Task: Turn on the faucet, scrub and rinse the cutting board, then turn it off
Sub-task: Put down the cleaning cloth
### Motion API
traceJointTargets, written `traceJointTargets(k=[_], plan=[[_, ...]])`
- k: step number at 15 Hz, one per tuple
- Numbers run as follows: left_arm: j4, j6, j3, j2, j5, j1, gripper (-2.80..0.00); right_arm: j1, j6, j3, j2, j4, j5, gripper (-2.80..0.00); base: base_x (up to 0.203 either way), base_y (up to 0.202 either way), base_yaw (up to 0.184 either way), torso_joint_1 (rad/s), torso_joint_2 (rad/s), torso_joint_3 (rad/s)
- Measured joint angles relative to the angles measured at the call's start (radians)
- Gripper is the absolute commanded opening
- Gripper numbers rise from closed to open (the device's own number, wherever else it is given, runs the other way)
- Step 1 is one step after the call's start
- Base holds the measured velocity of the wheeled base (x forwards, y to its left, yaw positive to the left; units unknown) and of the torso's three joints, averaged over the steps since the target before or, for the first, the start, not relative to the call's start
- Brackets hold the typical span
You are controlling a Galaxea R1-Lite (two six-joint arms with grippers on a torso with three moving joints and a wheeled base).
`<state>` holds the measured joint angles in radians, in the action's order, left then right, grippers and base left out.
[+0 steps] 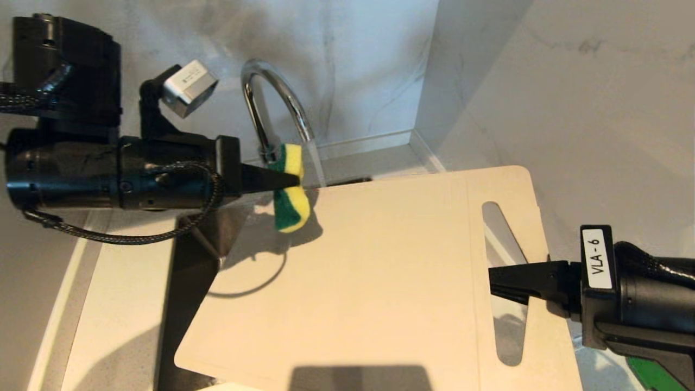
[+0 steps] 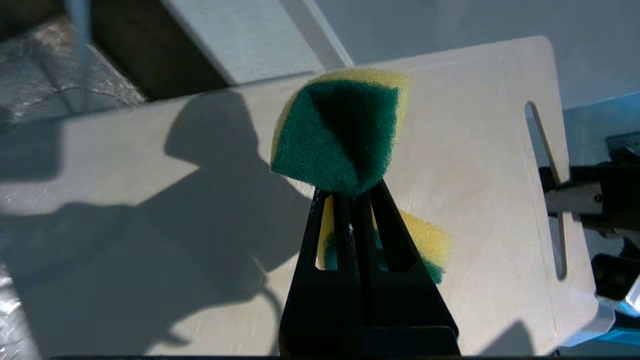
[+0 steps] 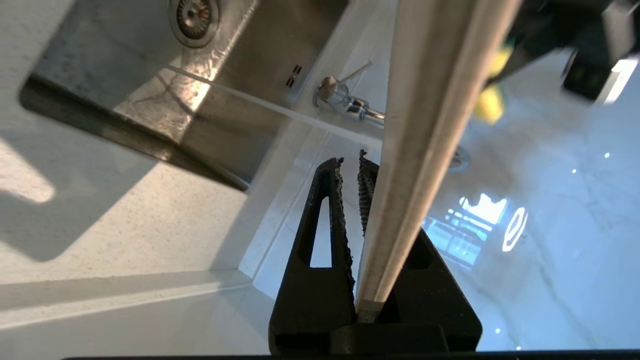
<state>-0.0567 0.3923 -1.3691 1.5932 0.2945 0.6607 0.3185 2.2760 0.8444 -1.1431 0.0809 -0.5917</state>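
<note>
The right gripper (image 1: 497, 287) pinched the stiff, probably wet-slick cutting board (image 1: 380, 277) by its slotted handle edge, tilted over the sink (image 3: 150, 100), while the left gripper (image 1: 282, 182) squeezed the soft sponge (image 1: 290, 190) just above it, beside the faucet (image 1: 271, 103).

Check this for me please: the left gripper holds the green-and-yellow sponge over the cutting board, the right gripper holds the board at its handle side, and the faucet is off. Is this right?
One point is wrong: the faucet is on. The head view shows water running from its spout. The rest stands: the left gripper holds the sponge over the cutting board, and the right gripper holds it at the handle side.
</note>
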Motion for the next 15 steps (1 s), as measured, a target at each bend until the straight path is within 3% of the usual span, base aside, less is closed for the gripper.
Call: traceJointTargets(k=[3,8,13,15], plan=[[0.005,0.024,-0.087,0.107,-0.038,0.056,-2.8,0.0,-0.003,-0.018,0.014,0.0,0.0,-2.8,0.0,0.0,0.0,0.0,0.0,0.0],[0.006,0.063,-0.133,0.221,-0.045,0.066,-2.8,0.0,-0.005,-0.024,0.018,0.002,0.001,-2.8,0.0,0.0,0.0,0.0,0.0,0.0],[-0.002,0.059,-0.076,0.194,0.0,-0.067,-2.8,-0.001,-0.01,-0.028,0.019,0.0,0.0,-2.8,0.0,0.0,0.0,0.0,0.0,0.0],[-0.003,0.021,-0.03,0.162,0.019,-0.138,-2.8,-0.001,-0.017,-0.028,0.02,-0.003,0.0,-2.8,0.0,0.0,0.0,0.0,0.0,0.0]])
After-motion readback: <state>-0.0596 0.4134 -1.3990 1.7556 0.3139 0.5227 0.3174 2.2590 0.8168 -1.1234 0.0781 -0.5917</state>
